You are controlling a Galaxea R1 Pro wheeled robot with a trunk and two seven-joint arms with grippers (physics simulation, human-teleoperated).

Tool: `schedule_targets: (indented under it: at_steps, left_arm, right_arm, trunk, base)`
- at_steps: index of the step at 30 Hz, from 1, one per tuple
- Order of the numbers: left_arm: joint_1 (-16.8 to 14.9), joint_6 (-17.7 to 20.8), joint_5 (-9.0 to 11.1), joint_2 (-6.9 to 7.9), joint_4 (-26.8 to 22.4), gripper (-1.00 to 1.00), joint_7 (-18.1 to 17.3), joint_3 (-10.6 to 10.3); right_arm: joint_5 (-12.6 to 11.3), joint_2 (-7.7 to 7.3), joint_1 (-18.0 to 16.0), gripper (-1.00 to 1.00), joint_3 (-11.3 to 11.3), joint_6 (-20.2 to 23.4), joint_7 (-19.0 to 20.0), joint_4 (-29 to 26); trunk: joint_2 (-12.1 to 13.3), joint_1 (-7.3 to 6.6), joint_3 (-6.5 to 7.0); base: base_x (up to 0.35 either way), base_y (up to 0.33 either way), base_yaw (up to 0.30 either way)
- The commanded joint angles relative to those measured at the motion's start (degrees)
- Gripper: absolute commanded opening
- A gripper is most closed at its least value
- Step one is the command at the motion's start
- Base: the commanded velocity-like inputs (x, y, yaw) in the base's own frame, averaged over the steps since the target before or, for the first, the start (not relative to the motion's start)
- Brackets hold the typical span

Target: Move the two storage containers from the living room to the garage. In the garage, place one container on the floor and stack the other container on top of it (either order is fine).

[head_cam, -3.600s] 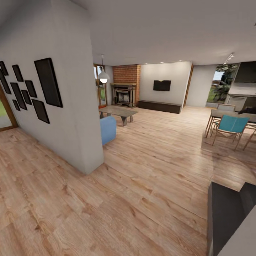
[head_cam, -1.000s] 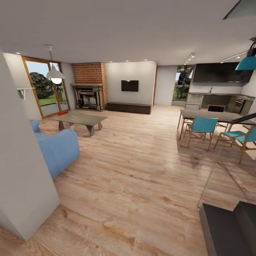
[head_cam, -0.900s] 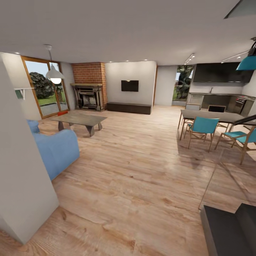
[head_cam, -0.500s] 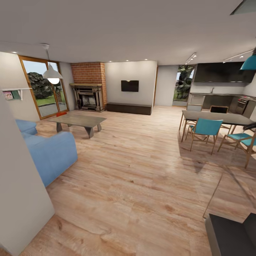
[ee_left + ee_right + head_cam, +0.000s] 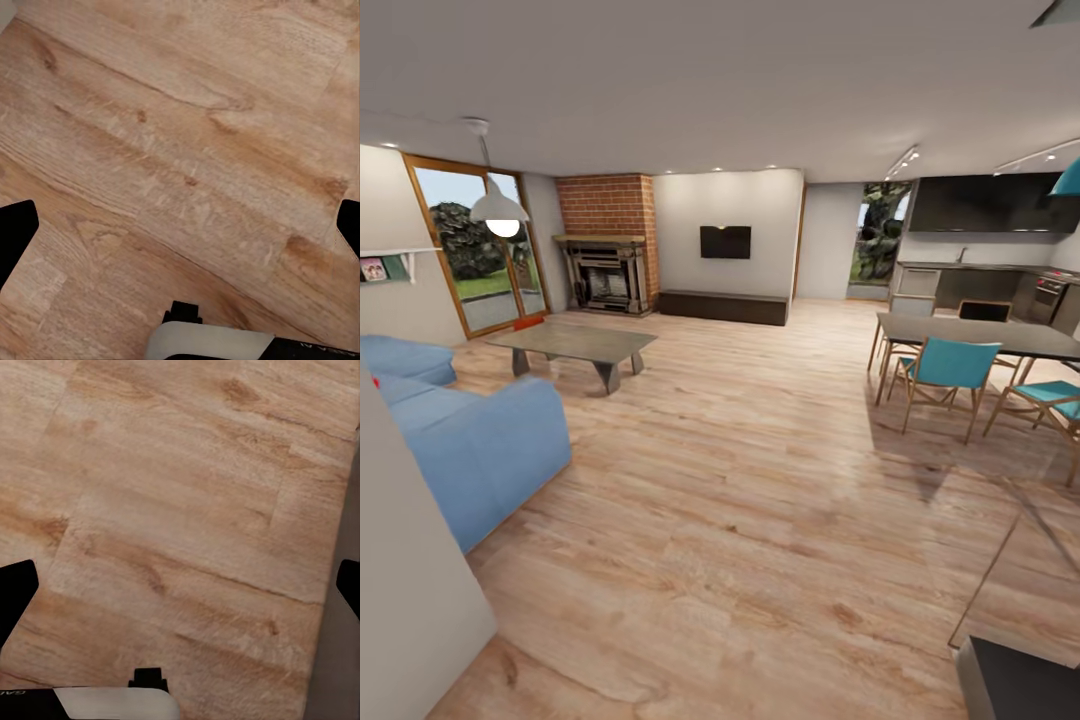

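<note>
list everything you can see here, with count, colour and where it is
sofa: 1, blue, near left
coffee table: 1, grey, in front of sofa
fireplace: 1, red brick, far left
tv: 1, black, far wall
cabinet: 1, dark, under tv
lamp: 1, white, hanging left
dining table: 1, dark, right
chairs: at least 2, teal, at dining table
floor: light wood planks
left gripper: fingers black, open, over floor
right gripper: fingers black, open, over floor

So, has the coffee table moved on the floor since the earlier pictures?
No. The coffee table stands in the same place relative to the brick fireplace; the camera has moved, so the whole view has shifted.
</note>
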Motion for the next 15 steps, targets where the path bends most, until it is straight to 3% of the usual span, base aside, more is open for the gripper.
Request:
schedule_targets:
  at_steps: [1, 15]
  left_arm:
    - [-0.1, -0.2, -0.1, 0.00, 0.1, 1.00, 0.1, 0.2]
    - [-0.1, -0.2, -0.1, 0.04, 0.1, 1.00, 0.1, 0.2]
  right_arm:
    - [0.2, 0.00, -0.1, 1.00, 0.1, -0.2, -0.3, 0.1]
    - [0.3, -0.08, -0.1, 1.00, 0.1, -0.2, -0.2, 0.1]
  trunk:
    - [-0.1, 0.06, -0.12]
    - [-0.1, 0.06, -0.12]
  base:
    - [0.326, 0.000, 0.000]
    - [0.326, 0.000, 0.000]
